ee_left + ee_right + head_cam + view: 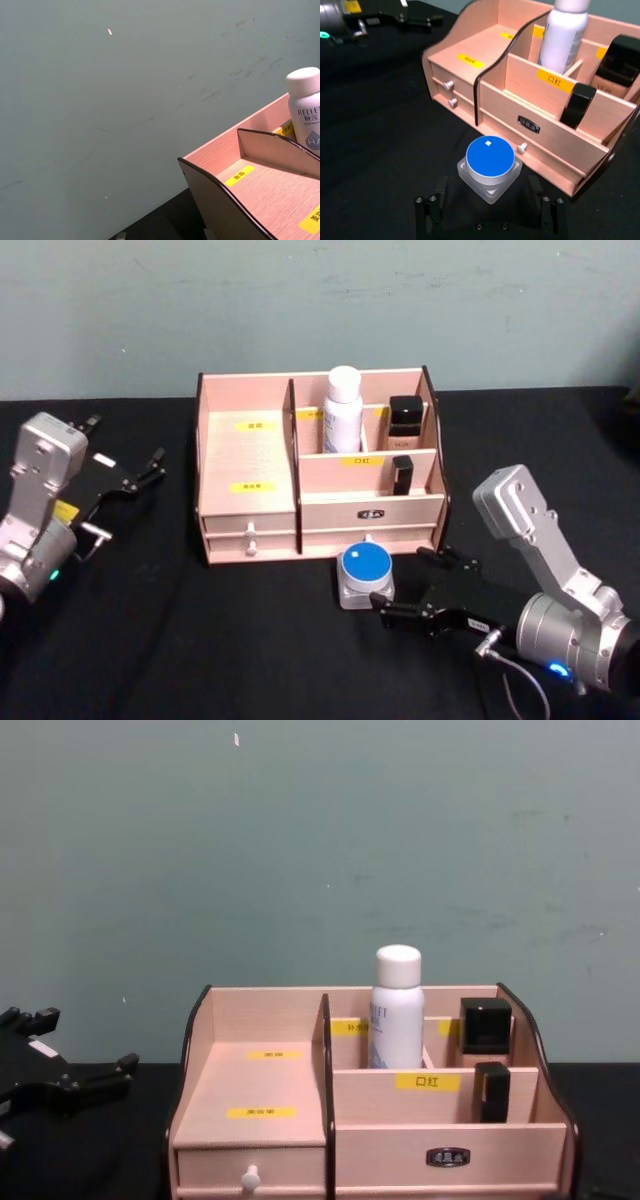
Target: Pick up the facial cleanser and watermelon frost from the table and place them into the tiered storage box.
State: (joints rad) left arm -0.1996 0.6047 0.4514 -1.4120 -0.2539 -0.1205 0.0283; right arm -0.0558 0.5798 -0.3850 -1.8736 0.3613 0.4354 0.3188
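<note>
Step in hand: the right tool [402, 585] is lining up on the jar [366, 570] for a grasp, as I judge it.
Right tool: it is lying low over the worktop [200, 640], its fingers spread wide and holding nothing, with the jar sitting at their mouth.
Doing it well: the fingers are needing to slide further in along two opposite flat sides of the jar, staying low and level, before squeezing. Pinching the corners is likely to twist the jar round.
Watch for: the jar is sitting just in front of the box [245, 455], near a small white drawer knob [522, 147], so a forward push is risking a knock against it.
After the grip: a straight lift is looking safest, high enough to pass over the front wall of the box.
Jar, looks: it is a squat, clear, square-based pot wearing a round blue lid, upright, probably rigid and smooth.
Jar, place: it is resting on the worktop, outside the box, at its front right.
Bottle [342, 410]: a white bottle is standing upright in a back compartment of the box.
Left tool [125, 445]: it is idling with fingers apart and empty, well left of the box.
</note>
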